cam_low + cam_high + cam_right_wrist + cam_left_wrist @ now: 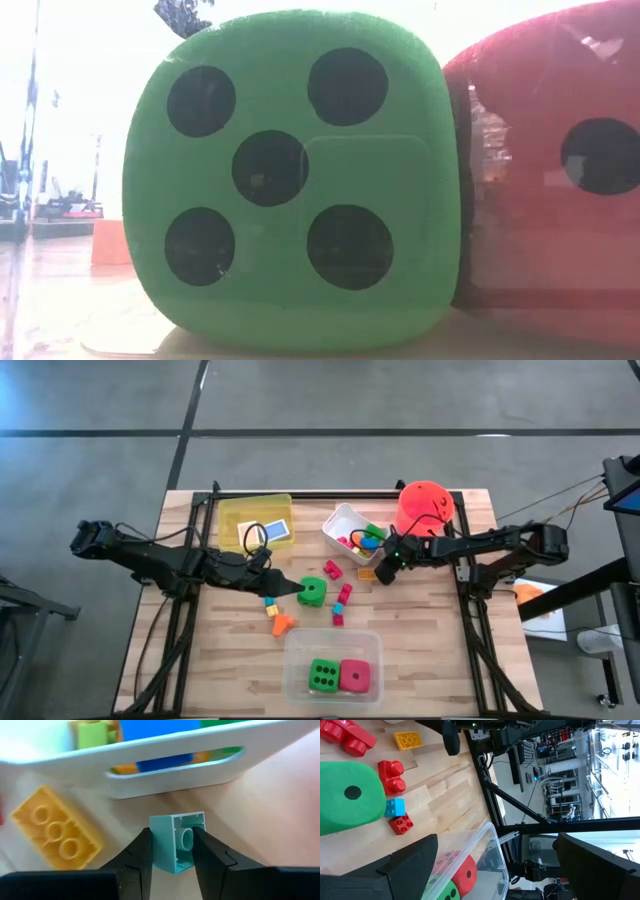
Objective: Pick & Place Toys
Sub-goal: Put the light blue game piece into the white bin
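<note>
My right gripper (383, 572) (171, 851) points steeply down beside the white tub (347, 528) (165, 757), shut on a pale teal block (175, 840) that lies on its side on the table. A yellow block (55, 837) lies next to it. My left gripper (293, 589) (495, 870) hovers open just left of a green die (313, 592) (345, 800), touching nothing. Red and blue blocks (342, 600) (394, 795) and an orange one (281, 624) lie scattered around the die. My right gripper pinches the teal block (162, 837) between its two fingers, coming from above at a slant. One finger (142, 852) lies against an outer side; the other (202, 850) covers the far edge of the hollow underside, inside or outside I cannot tell. The block rests on the table.
A clear tub (332, 665) (480, 845) at the near edge holds a green die (290, 180) and a pink die (560, 170). A yellow tub (255, 520) stands far left, an orange bucket (425, 508) far right. The white tub holds several blocks.
</note>
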{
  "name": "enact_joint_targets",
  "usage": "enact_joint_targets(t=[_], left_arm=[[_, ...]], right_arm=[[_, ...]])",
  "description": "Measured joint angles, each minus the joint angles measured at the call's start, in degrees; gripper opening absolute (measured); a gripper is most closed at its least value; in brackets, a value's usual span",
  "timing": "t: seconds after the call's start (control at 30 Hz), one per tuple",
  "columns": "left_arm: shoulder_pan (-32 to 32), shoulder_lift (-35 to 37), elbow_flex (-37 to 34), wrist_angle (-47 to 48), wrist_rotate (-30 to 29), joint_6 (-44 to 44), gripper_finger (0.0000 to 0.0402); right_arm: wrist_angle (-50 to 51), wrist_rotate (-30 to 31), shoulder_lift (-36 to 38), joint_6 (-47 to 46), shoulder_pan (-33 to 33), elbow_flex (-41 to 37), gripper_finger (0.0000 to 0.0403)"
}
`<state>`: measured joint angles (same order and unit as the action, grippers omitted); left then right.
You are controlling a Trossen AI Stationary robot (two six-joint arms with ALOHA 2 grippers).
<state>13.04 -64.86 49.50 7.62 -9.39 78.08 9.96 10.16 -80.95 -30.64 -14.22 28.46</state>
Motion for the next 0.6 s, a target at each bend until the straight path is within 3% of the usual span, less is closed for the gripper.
enact_joint_targets(t=[0.6], left_arm=[[0.0,0.0,0.0,0.1,0.0,-0.7,0.0393]], right_arm=[[11.2,-14.4,14.7,-8.0,0.1,0.1,0.0099]])
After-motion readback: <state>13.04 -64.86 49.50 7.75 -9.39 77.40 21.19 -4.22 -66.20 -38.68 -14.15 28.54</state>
